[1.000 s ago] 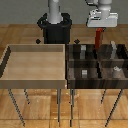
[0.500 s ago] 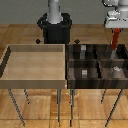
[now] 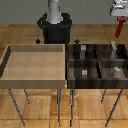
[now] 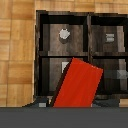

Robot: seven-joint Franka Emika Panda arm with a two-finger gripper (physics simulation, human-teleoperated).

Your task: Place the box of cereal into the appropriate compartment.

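My gripper point(image 3: 119, 18) is shut on the box of cereal point(image 3: 119, 27), a small flat red box hanging high above the far right corner of the dark brown four-section bin point(image 3: 98, 62). In the wrist view the red box point(image 4: 77, 84) tilts between my dark fingers point(image 4: 107, 100) and covers part of the bin point(image 4: 89, 47) below. A tall pale grey upright block point(image 3: 114, 48) stands in the far section on the exterior view's right. The near sections hold a small grey cube point(image 3: 85, 72) and a pale can shape point(image 3: 116, 71).
A large, light wooden tray point(image 3: 10, 65) stands beside the bin on the exterior view's left. Both rest on thin metal legs over a wooden floor. The robot's black base point(image 3: 54, 27) is behind them. Another pale block point(image 3: 83, 50) stands in the far left section.
My gripper has carried the red box toward the exterior view's right, then a little higher, from above the bin's middle to above its far right corner.
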